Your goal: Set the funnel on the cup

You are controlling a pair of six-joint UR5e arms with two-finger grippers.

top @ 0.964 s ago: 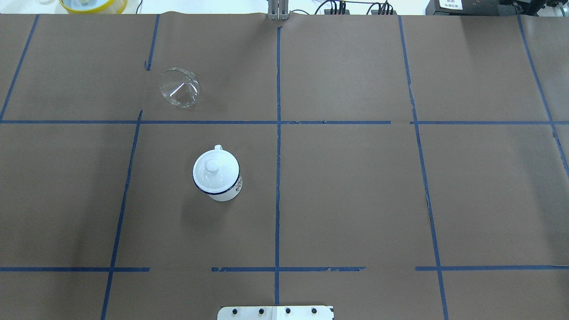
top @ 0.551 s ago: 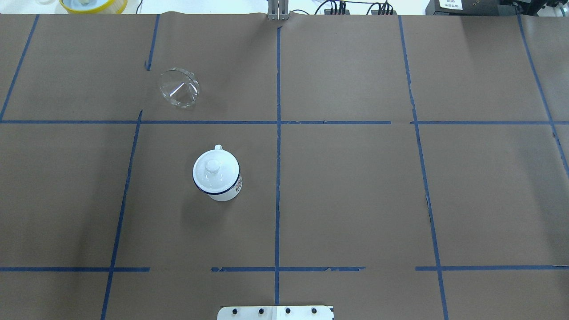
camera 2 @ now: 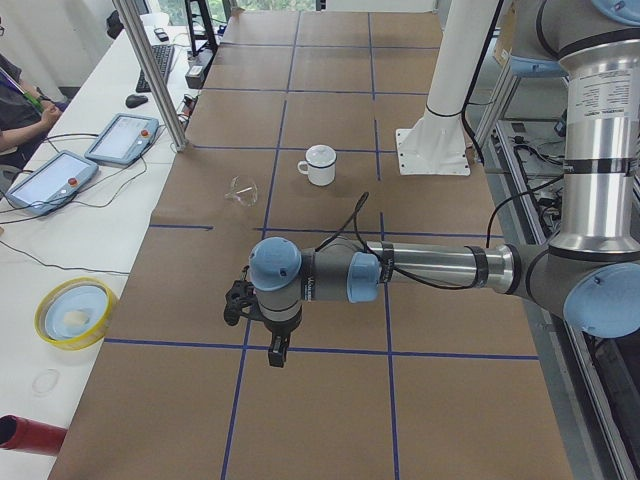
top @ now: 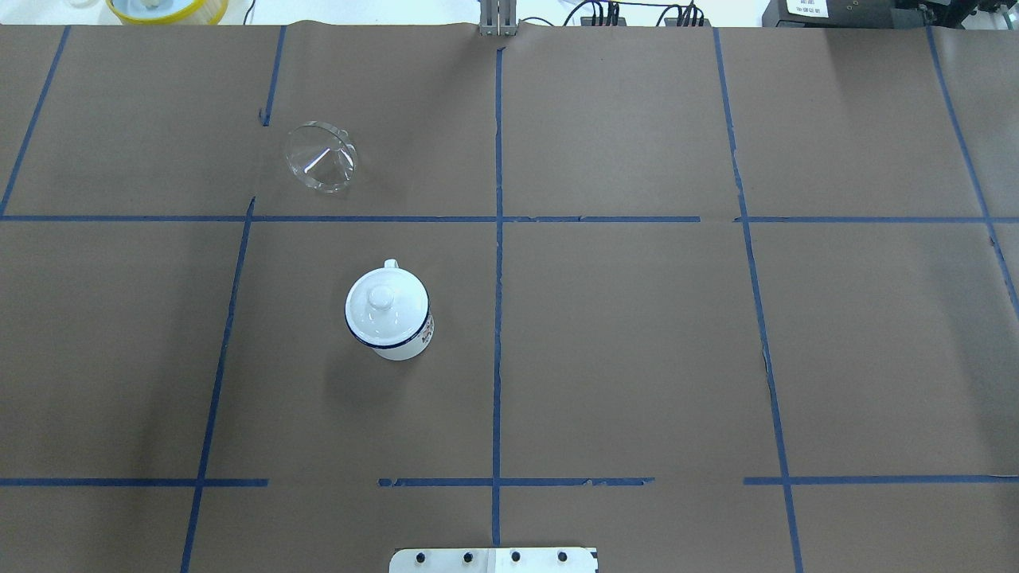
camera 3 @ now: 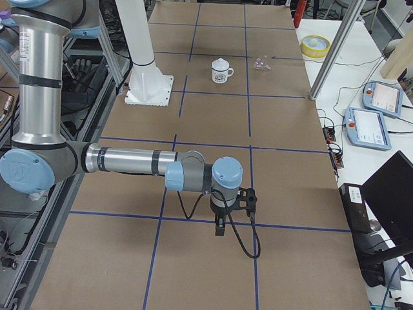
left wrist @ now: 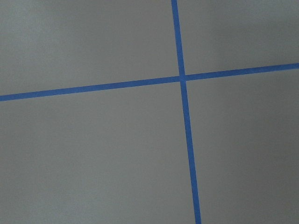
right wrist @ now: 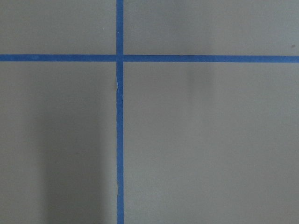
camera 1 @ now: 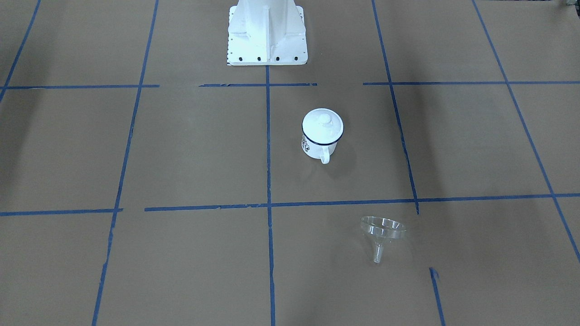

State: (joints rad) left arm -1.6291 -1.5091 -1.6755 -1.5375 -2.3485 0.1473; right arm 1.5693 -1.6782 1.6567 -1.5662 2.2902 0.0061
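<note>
The clear funnel (top: pixel 321 157) lies tipped on its side on the brown paper at the far left; it also shows in the front view (camera 1: pixel 383 231). The white cup (top: pixel 396 338) with a dark blue rim stands nearer the base, handle pointing away from the robot. A white knobbed lid (top: pixel 382 299) sits on its mouth. In the front view the cup (camera 1: pixel 317 147) is left of the funnel. My left gripper (camera 2: pixel 276 352) hangs over the table's left end, far from both. My right gripper (camera 3: pixel 221 226) hangs over the right end. I cannot tell whether either is open or shut.
A yellow-rimmed bowl (top: pixel 167 8) sits beyond the paper's far left edge. The white robot base (camera 1: pixel 266 31) stands at the near middle. A metal post (top: pixel 497 20) stands at the far edge. Teach pendants (camera 2: pixel 120 138) lie on the side bench.
</note>
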